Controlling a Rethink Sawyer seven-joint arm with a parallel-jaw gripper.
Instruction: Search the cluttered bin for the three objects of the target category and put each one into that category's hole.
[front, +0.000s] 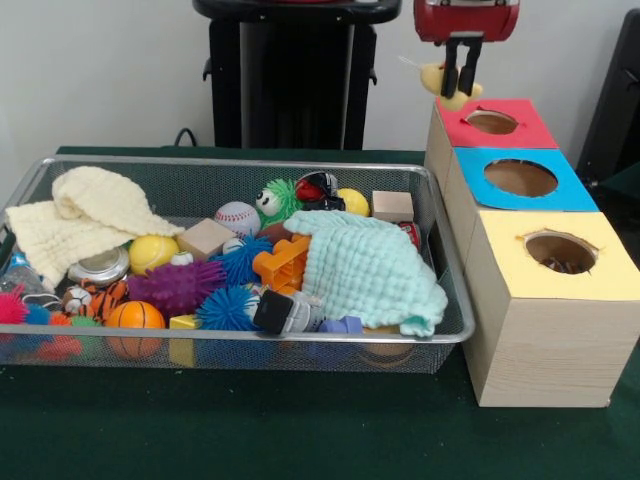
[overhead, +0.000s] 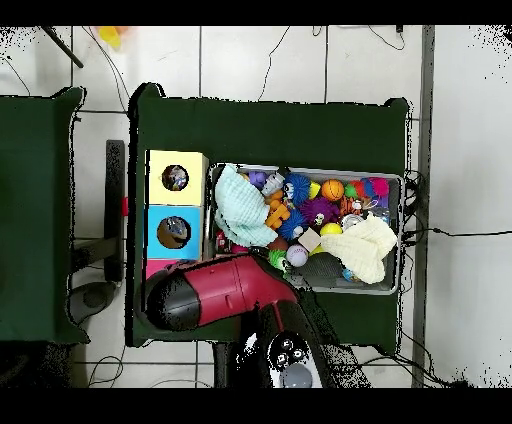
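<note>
Gripper (front: 461, 83) clamped on a small yellow toy (front: 434, 78), hanging just above the red-topped box (front: 520, 125), hole (front: 491, 122) at about 5 o'clock from the toy. Toy looks light and soft, likely squashes under the fingers; pinch at its middle seems sound. Blue box (front: 560, 180) and yellow box (front: 590, 280) follow in a row. Mesh bin (front: 300, 350), crowded with balls and cloths, sits on a dark green table cover (front: 300, 430); pale wall behind, tiled floor around

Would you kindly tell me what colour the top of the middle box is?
Blue, around a round hole in the middle wooden box's top; the front view shows it best.
</note>
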